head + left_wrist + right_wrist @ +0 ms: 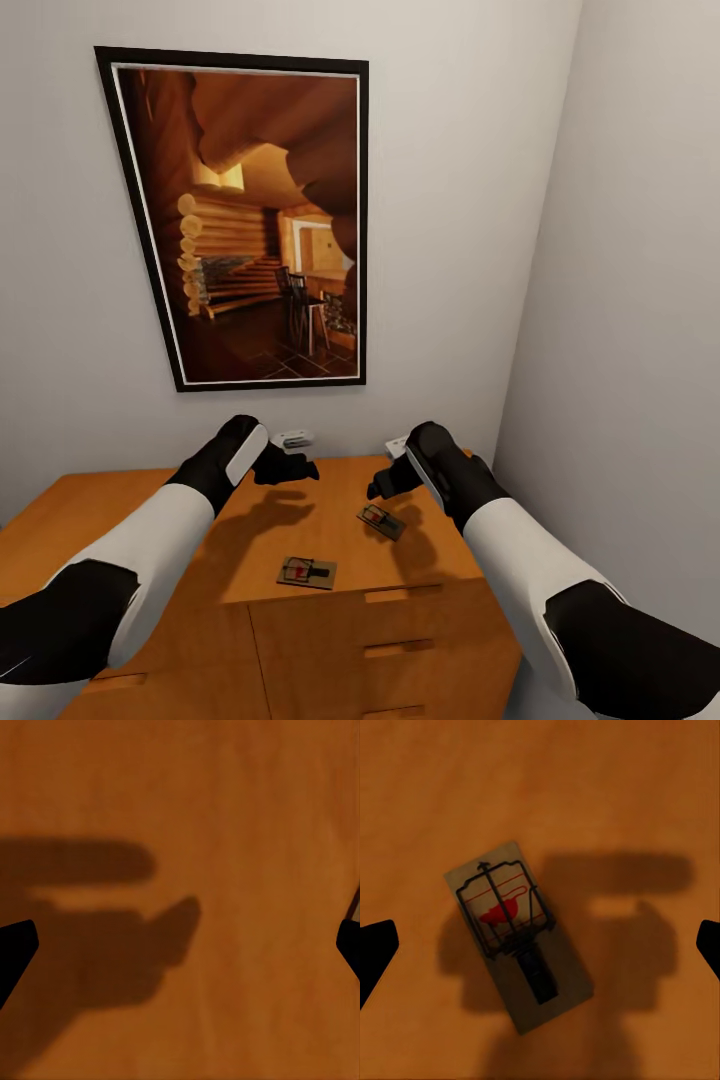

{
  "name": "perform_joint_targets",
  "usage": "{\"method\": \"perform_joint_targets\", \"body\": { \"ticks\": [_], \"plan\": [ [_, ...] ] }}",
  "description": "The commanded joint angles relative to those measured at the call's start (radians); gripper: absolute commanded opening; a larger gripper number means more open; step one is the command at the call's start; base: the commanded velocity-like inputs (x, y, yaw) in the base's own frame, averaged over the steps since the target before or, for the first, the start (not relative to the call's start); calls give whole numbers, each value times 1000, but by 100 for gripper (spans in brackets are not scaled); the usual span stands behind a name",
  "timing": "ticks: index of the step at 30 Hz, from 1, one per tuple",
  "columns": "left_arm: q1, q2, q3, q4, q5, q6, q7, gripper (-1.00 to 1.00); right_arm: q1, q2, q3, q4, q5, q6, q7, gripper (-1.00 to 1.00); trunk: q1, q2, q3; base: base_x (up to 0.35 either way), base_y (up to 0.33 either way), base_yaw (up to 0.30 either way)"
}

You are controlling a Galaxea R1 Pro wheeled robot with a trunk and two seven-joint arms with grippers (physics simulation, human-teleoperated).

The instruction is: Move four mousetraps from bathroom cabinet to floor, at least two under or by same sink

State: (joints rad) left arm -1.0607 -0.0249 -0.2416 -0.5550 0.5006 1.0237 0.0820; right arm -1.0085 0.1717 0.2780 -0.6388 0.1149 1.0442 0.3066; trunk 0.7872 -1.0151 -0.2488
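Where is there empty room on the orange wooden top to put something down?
The cabinet top is bare on its left side, from the left end effector out to the left edge. The front right is more crowded: one mousetrap lies near the front edge, another mousetrap under the right end effector. Small white things sit by the wall.

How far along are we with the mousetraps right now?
Nothing looks placed yet. Two tan wooden mousetraps lie on the orange-brown wooden cabinet. Both grippers are open and empty; the right gripper hovers over the nearer-right trap, the left gripper over bare wood. Grasping and flooring remain.
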Motion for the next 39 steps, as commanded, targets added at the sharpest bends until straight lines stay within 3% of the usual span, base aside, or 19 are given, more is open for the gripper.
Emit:
{"method": "perform_joint_targets", "body": {
  "ticks": [1, 18, 25, 39],
  "plan": [
    [-1, 1, -4, -1, 10, 3, 9, 100, -1, -1, 2, -1, 11, 3, 14, 100, 0, -1, -1, 0, 0, 0],
    [-1, 0, -4, 0, 10, 3, 9, 100, -1, -38, 12, 9, 19, 3, 110, 100, 0, -1, -1, 0, 0, 0],
    [-1, 0, -4, -1, 9, 2, 10, 100, -1, -42, 12, 10, 21, 3, 148, 100, 0, -1, -1, 0, 0, 0],
    [-1, -1, -4, -1, 6, 1, 14, 100, -1, -40, 12, 10, 23, 3, 148, 100, 0, -1, -1, 0, 0, 0]
  ]
}}
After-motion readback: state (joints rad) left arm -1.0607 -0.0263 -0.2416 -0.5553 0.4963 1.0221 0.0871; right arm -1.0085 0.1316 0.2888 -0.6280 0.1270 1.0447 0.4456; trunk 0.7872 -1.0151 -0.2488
